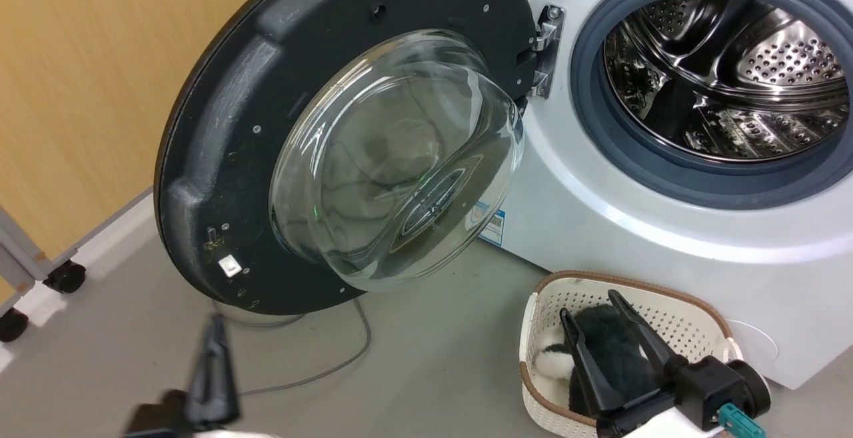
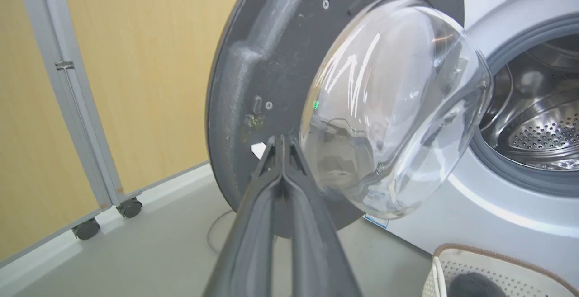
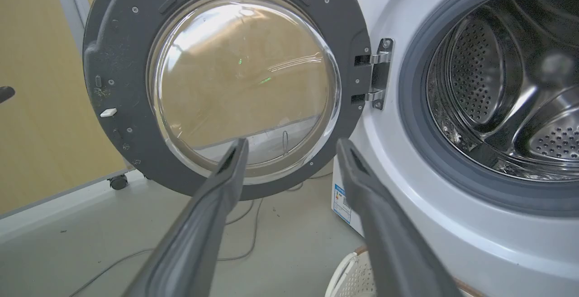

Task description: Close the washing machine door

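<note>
Black door (image 1: 220, 158) is swung wide open, hung on the metal hinge (image 1: 548, 51) at the left of the white washing machine (image 1: 600, 225). Its inner face and glass bowl (image 1: 400, 158) are turned outward. The steel drum (image 1: 733, 78) is exposed inside the grey rubber ring (image 1: 586, 125). Left gripper (image 2: 280, 139) is clenched on nothing, fingers pressed together and pointed at the door's lower inner face; contact cannot be told. Right gripper (image 1: 590, 305) is spread open and empty above a cream basket (image 1: 700, 321) set on the floor at the machine's front. A grey cable (image 1: 360, 348) is laid under the door.
</note>
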